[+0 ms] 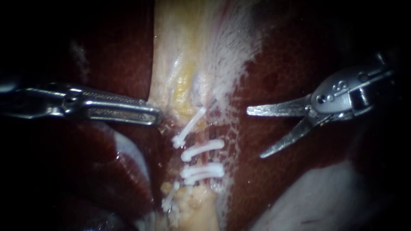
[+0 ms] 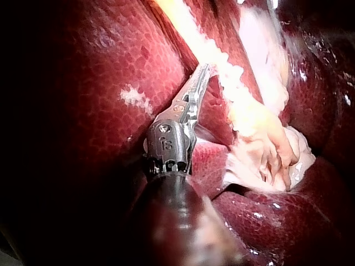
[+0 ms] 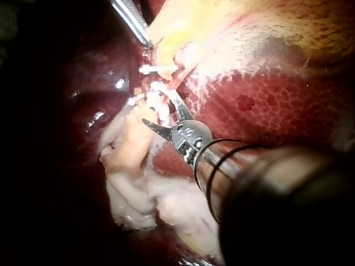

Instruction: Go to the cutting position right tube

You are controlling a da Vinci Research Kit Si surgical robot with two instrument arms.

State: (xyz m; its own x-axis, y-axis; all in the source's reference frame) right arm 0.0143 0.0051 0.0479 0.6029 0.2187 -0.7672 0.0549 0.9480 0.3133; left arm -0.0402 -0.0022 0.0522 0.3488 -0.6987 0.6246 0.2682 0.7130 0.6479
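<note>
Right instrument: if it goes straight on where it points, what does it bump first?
Likely the middle clip on the tubes, though the right instrument may pass above it; depth is unclear.

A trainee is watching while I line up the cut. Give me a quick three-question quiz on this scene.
1. True or false: the silver right instrument with two blades touches the white plastic clips.
2. The right instrument is: A open, B shut, C shut on a clip.
3. Fill in: its blade tips lie over the dark red ___.
Key: 1 false, it stands apart from them. 2 A. 3 liver.
</note>
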